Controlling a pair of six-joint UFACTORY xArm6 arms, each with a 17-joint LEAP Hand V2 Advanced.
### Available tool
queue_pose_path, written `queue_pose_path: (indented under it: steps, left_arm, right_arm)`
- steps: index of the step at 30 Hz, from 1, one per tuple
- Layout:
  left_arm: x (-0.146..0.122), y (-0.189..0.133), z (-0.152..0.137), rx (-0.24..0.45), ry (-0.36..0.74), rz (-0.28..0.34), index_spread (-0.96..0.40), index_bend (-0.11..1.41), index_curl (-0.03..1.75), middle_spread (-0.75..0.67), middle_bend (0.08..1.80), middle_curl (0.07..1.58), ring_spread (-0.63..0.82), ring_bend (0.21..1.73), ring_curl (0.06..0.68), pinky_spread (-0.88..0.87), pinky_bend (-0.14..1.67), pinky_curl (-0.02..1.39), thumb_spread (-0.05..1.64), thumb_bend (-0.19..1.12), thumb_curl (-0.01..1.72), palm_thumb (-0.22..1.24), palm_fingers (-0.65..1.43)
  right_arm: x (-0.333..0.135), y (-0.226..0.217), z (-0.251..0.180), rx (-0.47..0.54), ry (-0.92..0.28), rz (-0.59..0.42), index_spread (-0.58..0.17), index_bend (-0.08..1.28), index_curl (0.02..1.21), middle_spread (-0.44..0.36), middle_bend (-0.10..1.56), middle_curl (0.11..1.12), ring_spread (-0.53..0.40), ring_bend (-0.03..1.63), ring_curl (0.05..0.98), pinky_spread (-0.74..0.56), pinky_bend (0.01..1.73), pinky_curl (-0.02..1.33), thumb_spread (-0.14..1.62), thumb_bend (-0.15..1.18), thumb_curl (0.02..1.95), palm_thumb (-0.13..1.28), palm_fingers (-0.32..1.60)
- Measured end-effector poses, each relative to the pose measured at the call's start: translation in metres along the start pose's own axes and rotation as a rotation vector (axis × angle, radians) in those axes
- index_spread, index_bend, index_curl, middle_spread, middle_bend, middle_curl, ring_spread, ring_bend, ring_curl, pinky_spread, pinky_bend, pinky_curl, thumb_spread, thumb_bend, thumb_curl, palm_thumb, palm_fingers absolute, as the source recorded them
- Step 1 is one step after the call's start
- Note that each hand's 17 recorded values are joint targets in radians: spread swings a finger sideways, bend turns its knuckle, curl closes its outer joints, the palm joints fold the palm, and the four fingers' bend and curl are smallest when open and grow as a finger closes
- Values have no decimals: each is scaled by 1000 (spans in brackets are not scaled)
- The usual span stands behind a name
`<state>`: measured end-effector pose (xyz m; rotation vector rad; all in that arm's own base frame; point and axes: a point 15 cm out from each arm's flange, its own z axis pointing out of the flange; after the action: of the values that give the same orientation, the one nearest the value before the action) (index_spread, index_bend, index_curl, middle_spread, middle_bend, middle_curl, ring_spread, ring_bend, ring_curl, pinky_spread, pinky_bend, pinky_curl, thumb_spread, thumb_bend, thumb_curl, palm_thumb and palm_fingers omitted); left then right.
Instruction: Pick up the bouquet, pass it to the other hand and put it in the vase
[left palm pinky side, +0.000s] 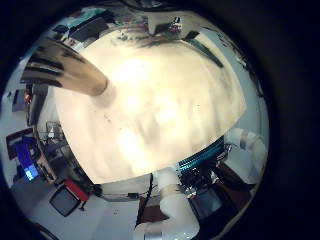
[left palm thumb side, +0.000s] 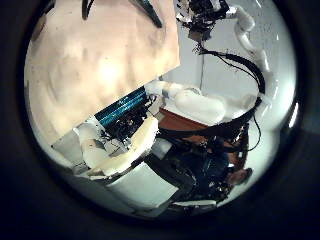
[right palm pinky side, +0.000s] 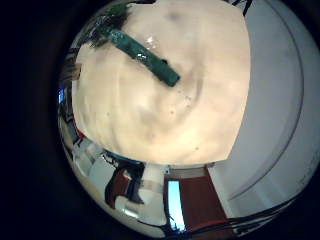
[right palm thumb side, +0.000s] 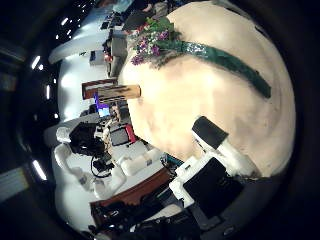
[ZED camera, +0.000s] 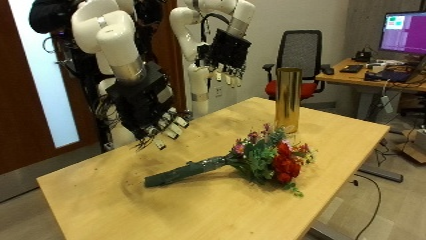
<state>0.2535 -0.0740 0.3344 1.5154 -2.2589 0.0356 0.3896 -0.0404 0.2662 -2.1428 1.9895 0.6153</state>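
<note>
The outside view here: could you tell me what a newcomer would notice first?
The bouquet of red and purple flowers lies flat on the wooden table, its green-wrapped stem towards the right hand. A tall gold vase stands upright behind the blooms, near the table's far edge. Both hands hang above the table holding nothing, the left hand farther back.

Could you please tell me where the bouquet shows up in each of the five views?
Outside: bouquet lying on the table, near the vase.
Right thumb side: on the table.
Right little finger side: on the table.
Both left palm views: partly in them, at the top.
Shared landmark: the table.
</note>
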Motion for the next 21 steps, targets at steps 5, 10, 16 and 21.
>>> queue_pose_path:
  steps: [5,10,16,21]
  left_arm:
    - [1,-3,0,-5,3,-3,-72,187,379,295,194,317,539,327,217,542,178,234,942,-27,311,437,123]
    - [4,-6,1,-10,2,-7,-66,187,376,296,196,319,548,329,219,547,176,231,946,-28,311,440,120]
    - [7,-8,1,-14,3,-10,-64,186,372,307,196,321,553,331,221,549,177,231,947,-28,310,440,118]
    - [9,-9,-3,-5,-3,-6,-63,180,369,307,198,323,554,332,222,549,179,232,954,-28,310,442,115]
  right_arm:
    - [10,-5,31,-55,-22,13,-236,177,300,78,238,335,36,345,173,198,396,279,1036,-23,441,757,96]
    - [21,-21,38,-19,-4,22,-238,167,299,54,201,325,93,294,184,242,364,281,1051,-23,437,754,102]
    - [38,-44,60,-1,11,43,-237,159,288,102,200,326,121,286,207,259,332,285,1049,-21,441,770,125]
    - [46,-58,75,4,14,72,-202,166,289,113,193,322,115,316,227,256,298,285,1049,-22,445,776,172]
